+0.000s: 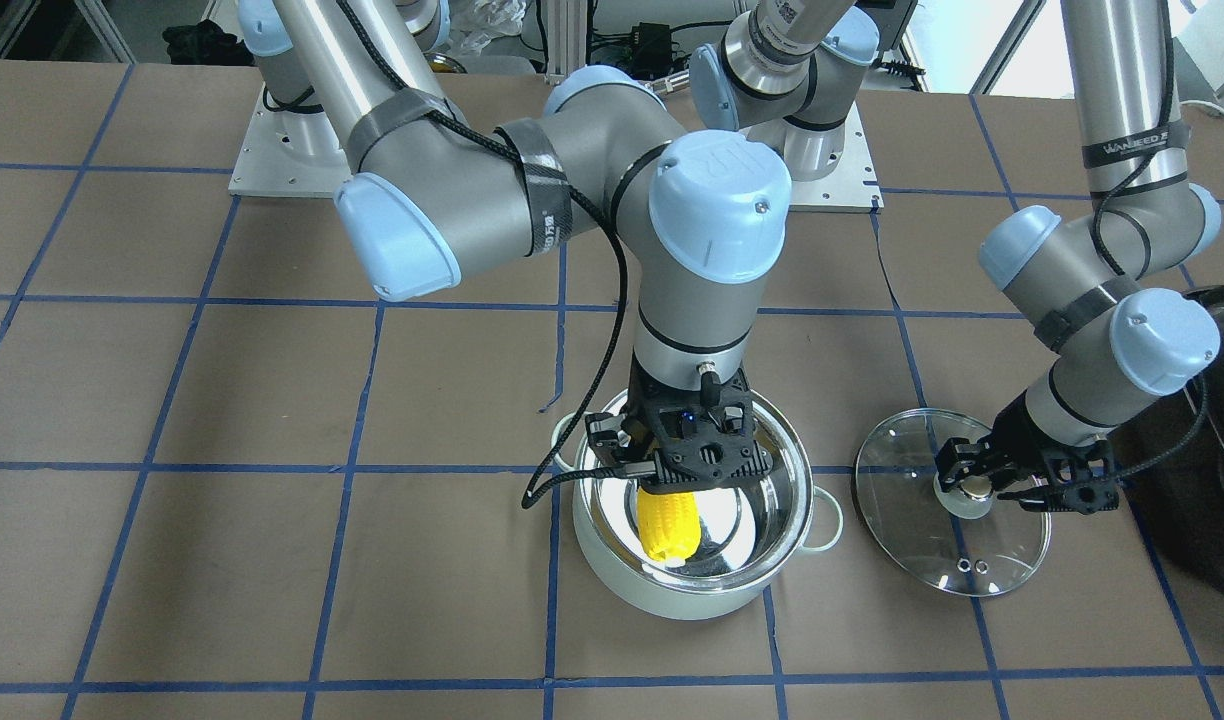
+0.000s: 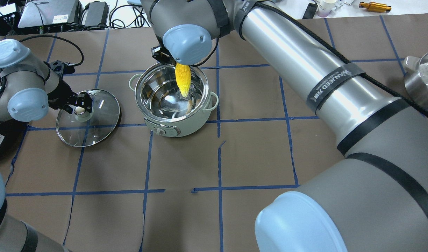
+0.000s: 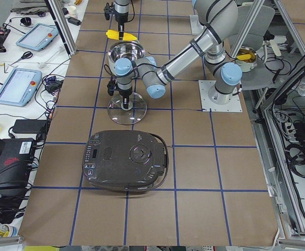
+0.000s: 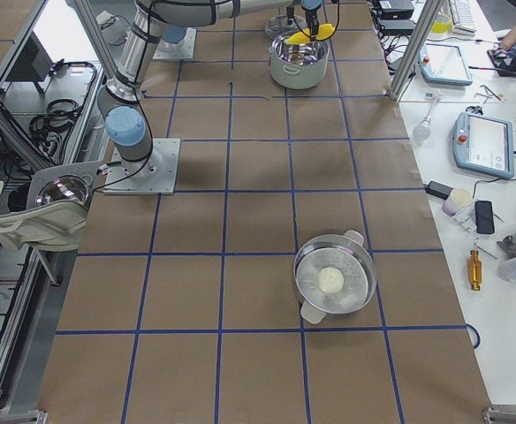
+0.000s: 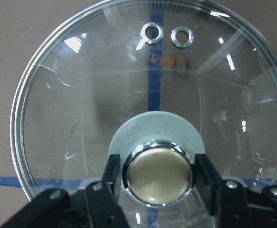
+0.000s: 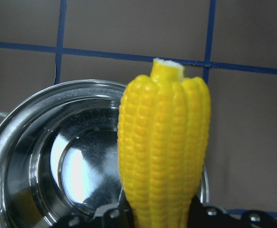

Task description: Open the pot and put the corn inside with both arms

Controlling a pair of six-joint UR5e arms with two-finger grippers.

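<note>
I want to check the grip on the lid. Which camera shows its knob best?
The left wrist view: the knob is large and sharp, with the left gripper opening around it. The front-facing and overhead views show it small, partly hidden by the gripper. The side views show nothing usable of it.

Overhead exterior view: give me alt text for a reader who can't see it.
The right arm holds a yellow corn over the open pot mid-table. To the pot's left, the glass lid lies on the table, with the left gripper jaws around its knob.
</note>
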